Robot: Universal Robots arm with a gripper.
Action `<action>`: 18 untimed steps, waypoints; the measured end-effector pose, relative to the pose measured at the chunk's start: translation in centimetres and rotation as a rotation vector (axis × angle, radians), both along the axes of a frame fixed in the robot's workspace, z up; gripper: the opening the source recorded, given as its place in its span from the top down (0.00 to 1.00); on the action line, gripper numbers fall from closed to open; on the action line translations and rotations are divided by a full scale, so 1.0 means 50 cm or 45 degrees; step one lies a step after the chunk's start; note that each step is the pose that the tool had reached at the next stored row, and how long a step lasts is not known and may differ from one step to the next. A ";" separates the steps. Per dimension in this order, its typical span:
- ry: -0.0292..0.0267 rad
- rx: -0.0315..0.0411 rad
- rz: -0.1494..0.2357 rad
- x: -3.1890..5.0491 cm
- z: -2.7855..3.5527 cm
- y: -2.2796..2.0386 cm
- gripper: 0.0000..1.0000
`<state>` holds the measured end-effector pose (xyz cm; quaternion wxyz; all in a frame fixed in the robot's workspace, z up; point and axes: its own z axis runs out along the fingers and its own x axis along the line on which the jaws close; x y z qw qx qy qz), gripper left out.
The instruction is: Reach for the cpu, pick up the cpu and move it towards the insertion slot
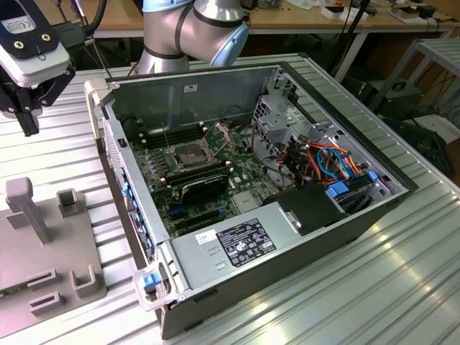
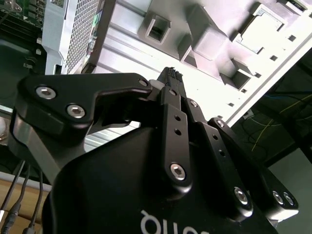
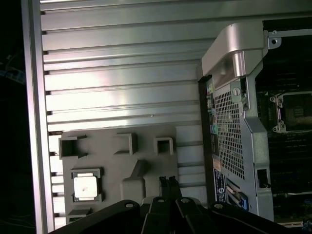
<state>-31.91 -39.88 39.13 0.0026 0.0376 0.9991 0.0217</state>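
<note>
Looking at the exterior view first: the gripper point(image 1: 29, 118) hangs at the exterior view's left, over the ribbed aluminium table point(image 1: 402, 280) and just outside the open computer case point(image 1: 302, 241). The grey fixture plate point(image 1: 43, 244) lies below it. The insertion slot point(image 1: 188, 157) sits on the motherboard inside the case, so the case's rear wall stands between gripper and slot. A black card point(image 1: 205, 188) lies just beside the slot, and a tangle of cables point(image 1: 327, 154) is further off.

In the second wrist view the black fingers point(image 2: 170, 117) look pressed together with nothing between them, tips aimed at the fixture.

In the first wrist view the cpu point(image 3: 87, 186) lies flat, metal face up, in a small grey holder on the fixture plate. It's well off to one side of the fingertips and nothing is touching it.

My guess is the chip is light, stiff and thin, with a slick lid (and a delicate underside). I'd pinch it across two opposite edges, whichever ones the holder's lips leave free.
</note>
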 end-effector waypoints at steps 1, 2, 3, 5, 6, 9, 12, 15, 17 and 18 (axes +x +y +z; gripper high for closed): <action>0.0003 0.0000 0.000 -0.003 0.000 0.0000 0.89; 0.0004 0.0000 0.000 -0.004 0.000 0.0000 0.89; 0.0007 0.0000 0.000 -0.006 0.000 0.0000 0.89; 0.0012 0.0000 0.000 -0.008 0.000 -0.0001 0.89; 0.0015 0.0000 0.000 -0.009 0.000 0.0000 0.89; 0.0019 0.0000 0.000 -0.014 0.000 0.0000 0.89; 0.0024 0.0001 0.000 -0.018 -0.001 0.0000 0.89; 0.0031 0.0000 0.000 -0.022 -0.001 0.0000 0.89; 0.0034 0.0000 0.000 -0.025 -0.001 0.0000 0.89; 0.0037 0.0000 0.000 -0.026 -0.001 0.0000 0.89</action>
